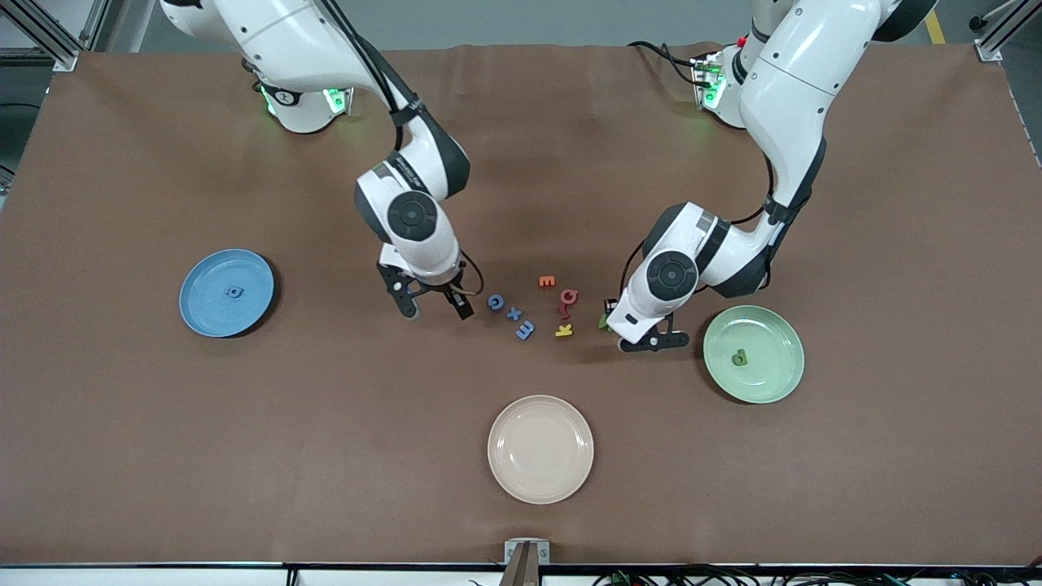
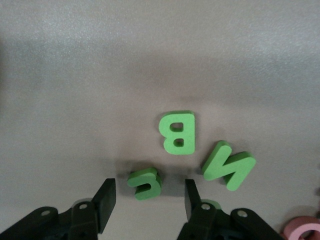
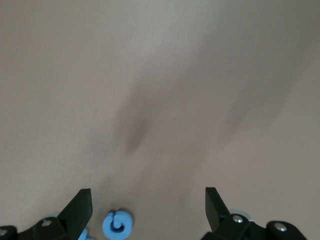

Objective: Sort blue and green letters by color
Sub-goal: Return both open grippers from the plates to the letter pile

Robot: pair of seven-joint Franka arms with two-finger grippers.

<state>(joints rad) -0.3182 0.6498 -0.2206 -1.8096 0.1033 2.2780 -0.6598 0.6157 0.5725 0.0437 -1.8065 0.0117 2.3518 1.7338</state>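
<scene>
Fingers [image 2: 106, 200] (left gripper [image 2: 148, 201], parted) flank green S [image 2: 144, 183], lying flat.

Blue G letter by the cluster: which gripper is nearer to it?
Right. The right gripper is open right beside the blue G. The left gripper is near the green plate, its open fingers around a green letter.

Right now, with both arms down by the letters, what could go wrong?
1. The left gripper has open jaws around the small green letter, with the green B and N close by; closing could nudge or catch one.
2. The right gripper, open, is by the blue G, which may slip or get pushed.
</scene>
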